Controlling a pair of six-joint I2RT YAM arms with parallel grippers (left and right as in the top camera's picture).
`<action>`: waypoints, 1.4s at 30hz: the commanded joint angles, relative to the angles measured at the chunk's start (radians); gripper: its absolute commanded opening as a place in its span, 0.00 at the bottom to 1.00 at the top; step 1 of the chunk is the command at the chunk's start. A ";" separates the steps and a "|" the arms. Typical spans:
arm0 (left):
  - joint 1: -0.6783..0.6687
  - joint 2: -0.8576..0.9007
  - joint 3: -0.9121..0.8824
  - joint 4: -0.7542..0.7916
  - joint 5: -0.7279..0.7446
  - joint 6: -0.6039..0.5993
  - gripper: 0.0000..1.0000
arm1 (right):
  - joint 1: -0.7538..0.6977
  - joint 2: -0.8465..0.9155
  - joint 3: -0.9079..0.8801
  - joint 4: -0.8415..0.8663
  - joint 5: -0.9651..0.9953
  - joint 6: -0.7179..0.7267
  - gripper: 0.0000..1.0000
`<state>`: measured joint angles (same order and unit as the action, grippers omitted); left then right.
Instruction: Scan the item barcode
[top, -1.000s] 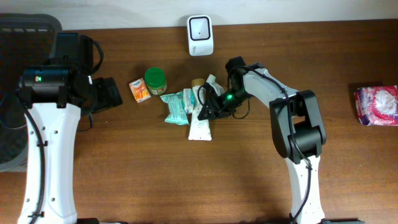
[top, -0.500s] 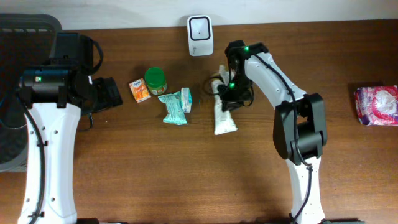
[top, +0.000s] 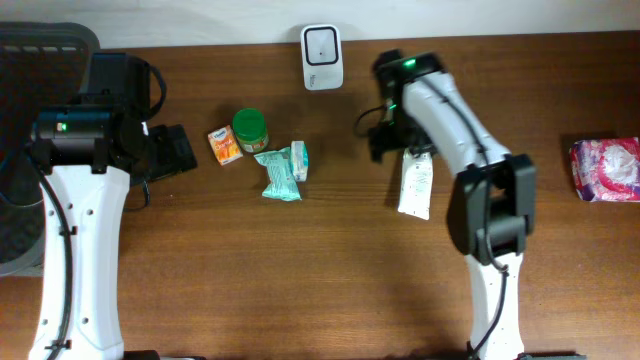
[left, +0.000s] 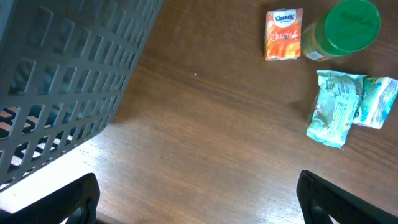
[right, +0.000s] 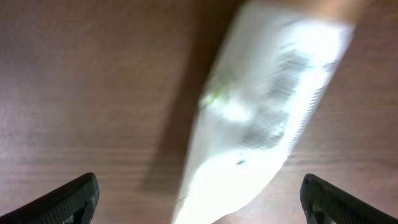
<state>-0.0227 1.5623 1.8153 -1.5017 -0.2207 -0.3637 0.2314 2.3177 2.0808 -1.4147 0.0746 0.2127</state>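
Note:
The white scanner (top: 322, 57) stands at the table's back edge. A white squeeze tube (top: 415, 187) lies on the wood to the right of and in front of it, beside my right arm. My right gripper (top: 392, 142) hovers just over the tube's far end. In the right wrist view the tube (right: 261, 118) is a bright blur below the open right gripper (right: 199, 205), whose fingers stand wide and clear of it. My left gripper (left: 199, 199) is open over bare wood at the left, with nothing between its fingers.
An orange tissue pack (top: 225, 145), a green-lidded jar (top: 250, 130) and two teal packets (top: 282, 172) sit left of centre. A pink packet (top: 605, 168) lies at the far right. A dark mesh basket (left: 56, 81) stands at the far left.
My right gripper carried the white tube from the pile rightward past the scanner, then opened. The tube now lies loose on the table. The left arm has not moved.

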 joint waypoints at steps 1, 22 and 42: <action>0.006 -0.007 0.003 0.002 -0.001 -0.010 0.99 | -0.200 -0.022 0.010 -0.023 -0.391 -0.216 0.99; 0.006 -0.007 0.003 0.001 -0.001 -0.010 0.99 | -0.346 -0.052 -0.528 0.593 -1.175 -0.335 0.04; 0.006 -0.007 0.003 0.001 -0.001 -0.010 0.99 | 0.042 -0.454 -0.421 1.030 -1.109 0.196 0.04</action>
<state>-0.0227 1.5623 1.8153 -1.5017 -0.2207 -0.3637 0.2741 1.8954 1.6428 -0.4011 -1.0214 0.3973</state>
